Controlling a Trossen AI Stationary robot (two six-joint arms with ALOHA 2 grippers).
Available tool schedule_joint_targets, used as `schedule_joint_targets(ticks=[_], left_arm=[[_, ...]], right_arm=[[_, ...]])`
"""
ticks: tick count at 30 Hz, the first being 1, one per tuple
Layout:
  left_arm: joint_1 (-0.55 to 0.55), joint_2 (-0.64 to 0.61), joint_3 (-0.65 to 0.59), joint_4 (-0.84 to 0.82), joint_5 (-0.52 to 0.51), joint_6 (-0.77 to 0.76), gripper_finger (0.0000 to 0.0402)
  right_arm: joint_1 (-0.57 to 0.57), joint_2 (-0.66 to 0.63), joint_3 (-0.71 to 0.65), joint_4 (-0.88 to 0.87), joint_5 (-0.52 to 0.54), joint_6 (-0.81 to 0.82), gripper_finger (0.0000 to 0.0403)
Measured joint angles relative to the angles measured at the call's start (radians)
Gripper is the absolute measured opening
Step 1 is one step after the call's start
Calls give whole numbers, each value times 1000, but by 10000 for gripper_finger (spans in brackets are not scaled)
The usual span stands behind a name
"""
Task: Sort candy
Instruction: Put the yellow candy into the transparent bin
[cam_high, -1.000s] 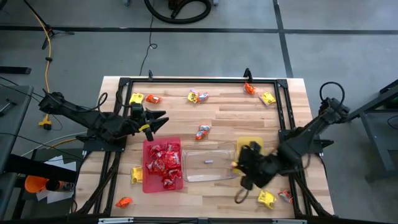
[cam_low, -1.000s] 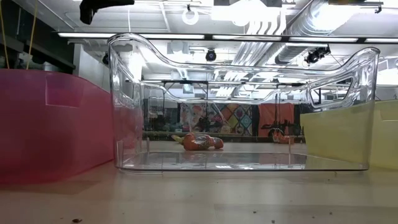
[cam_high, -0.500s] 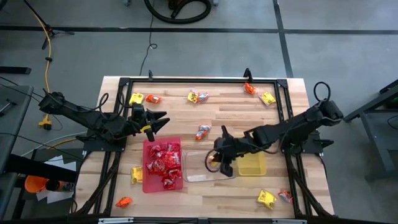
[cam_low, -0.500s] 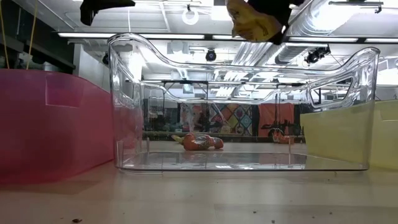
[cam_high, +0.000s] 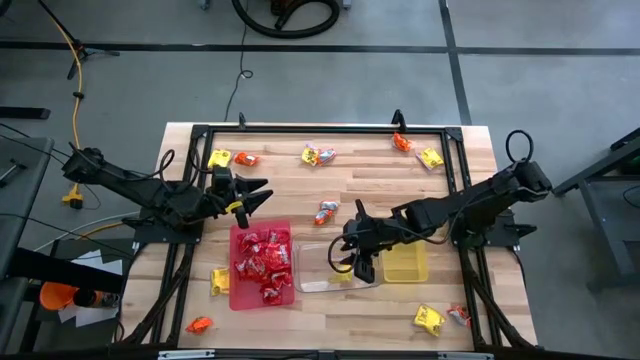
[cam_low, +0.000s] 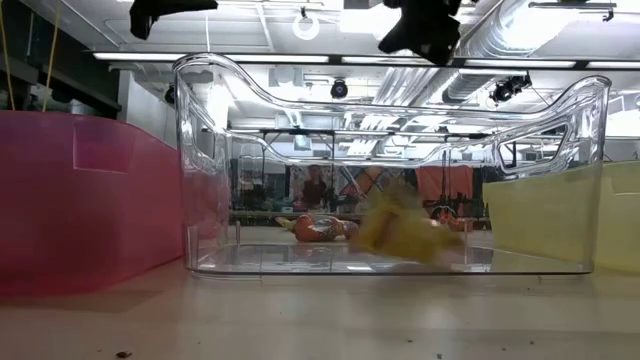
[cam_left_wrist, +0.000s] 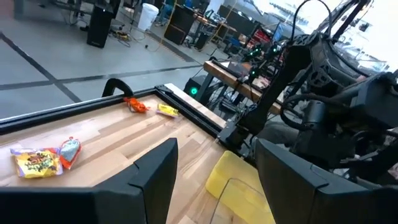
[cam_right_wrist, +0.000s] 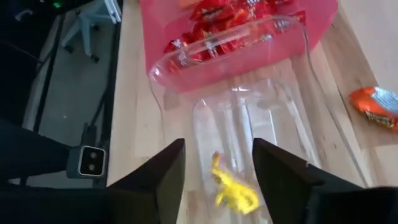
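My right gripper (cam_high: 352, 262) hangs open above the clear tray (cam_high: 318, 268), tipped downward, with nothing between its fingers (cam_right_wrist: 217, 162). Below it a yellow candy packet (cam_right_wrist: 233, 190) is down at the clear tray's floor, blurred in the low view (cam_low: 405, 228). The red tray (cam_high: 262, 265) to the left holds several red candy packets. The yellow tray (cam_high: 405, 264) stands to the right of the clear one. My left gripper (cam_high: 262, 192) waits open and level above the table's left part, holding nothing (cam_left_wrist: 214, 168).
Loose candy packets lie along the far edge (cam_high: 318, 155) (cam_high: 218, 158) (cam_high: 430, 157), one in mid-table (cam_high: 326, 212), and others near the front corners (cam_high: 428, 318) (cam_high: 219, 280) (cam_high: 200, 324). A black frame (cam_high: 455, 170) borders the table.
My right gripper has swung from the near right, by the yellow tray, toward the table's left until it stood over the clear tray, carrying a yellow candy packet. It has let go, and the packet has fallen into the clear tray.
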Motion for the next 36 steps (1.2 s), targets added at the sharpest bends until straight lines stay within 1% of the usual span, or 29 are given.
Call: schedule_joint_targets(ticks=[2, 4, 6, 8, 11, 13, 15, 17, 18, 21, 24, 27, 31, 33, 36], left_arm=[[6, 3, 1, 57, -1, 0, 202], [24, 27, 37, 71, 0, 6, 202], [56, 55, 97, 13, 1, 35, 202], [105, 94, 190, -86, 1, 63, 202], [227, 165, 371, -387, 37, 66, 202], [341, 229, 503, -655, 86, 47, 202], [472, 298, 608, -903, 123, 45, 202], [613, 361, 661, -1119, 158, 58, 202], [684, 389, 666, -1194, 188, 70, 202], [867, 452, 621, -1315, 299, 97, 202], [981, 488, 507, -1310, 356, 130, 202], [1038, 503, 368, -1254, 360, 132, 202], [1078, 505, 198, -1103, 366, 151, 202], [1090, 505, 144, -1033, 369, 147, 202], [1102, 505, 95, -943, 370, 149, 202]], right_arm=[[-9, 0, 17, -20, -1, -20, 191], [-24, 0, 46, -53, -1, -34, 195], [-46, -1, 80, -96, 0, -56, 195], [-72, -2, 116, -155, 1, -81, 195], [-116, -2, 177, -236, 0, -123, 195], [-145, -2, 208, -277, 1, -152, 195], [-172, -2, 230, -299, 2, -170, 195], [-193, -2, 244, -302, 2, -175, 195], [-202, -2, 246, -302, 3, -174, 195], [-214, -2, 246, -307, 2, -153, 195], [-211, -2, 242, -318, 2, -140, 195], [-199, -2, 242, -327, 1, -127, 195], [-183, -2, 241, -330, 13, -127, 195], [-176, -2, 241, -330, 37, -127, 195], [-171, -2, 241, -329, 71, -122, 195]])
